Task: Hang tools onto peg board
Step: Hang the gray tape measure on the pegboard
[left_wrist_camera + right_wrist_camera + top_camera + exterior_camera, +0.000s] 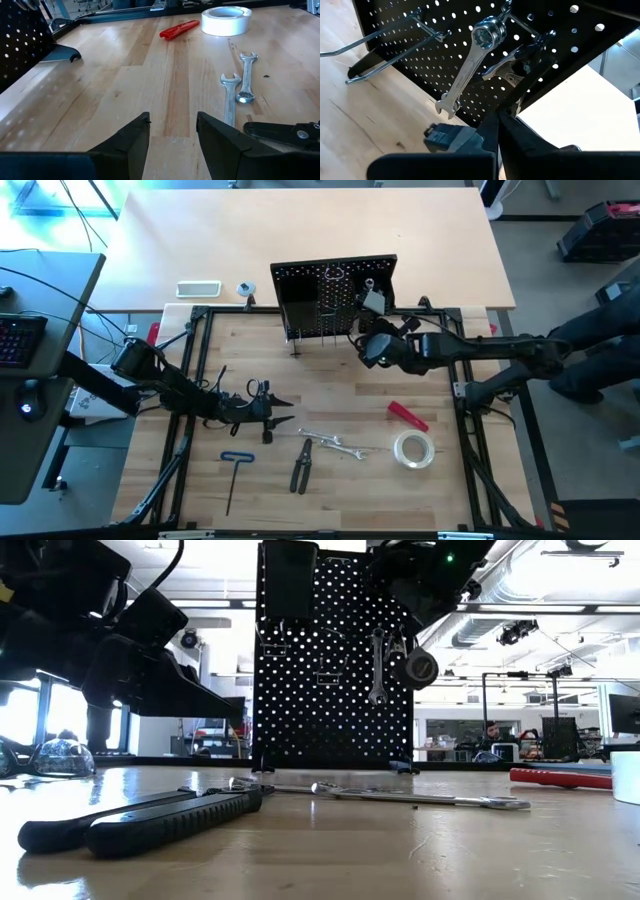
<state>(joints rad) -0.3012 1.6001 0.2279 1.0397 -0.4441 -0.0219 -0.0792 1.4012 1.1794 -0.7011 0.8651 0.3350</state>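
The black peg board [330, 295] stands upright at the table's far side. A silver wrench [470, 65] hangs on it by its ring end [490, 31] from a hook; it also shows in the low view [377, 665]. My right gripper [497, 117] is shut just before the board [368, 340], beside that wrench. A thin silver tool [505, 67] hangs edge-on beside it. My left gripper [172, 127] is open and empty above the table's left middle [280, 418]. Two wrenches [335, 443], pliers [300, 465], a blue T-handle hex key [235, 475], a red-handled tool [407, 415] and a tape roll [413, 449] lie flat on the table. My right gripper's shut fingers point at the board's lower right part. I cannot tell whether their tips touch the thin silver tool [512, 62]; the fingers themselves hide that place.
A white slab [198, 288] lies on the far table behind the board. The black table frame [190, 380] runs along the left and right sides. Bare wood lies between the board and the tools [330, 390]. Empty hooks [395, 37] stick out of the board.
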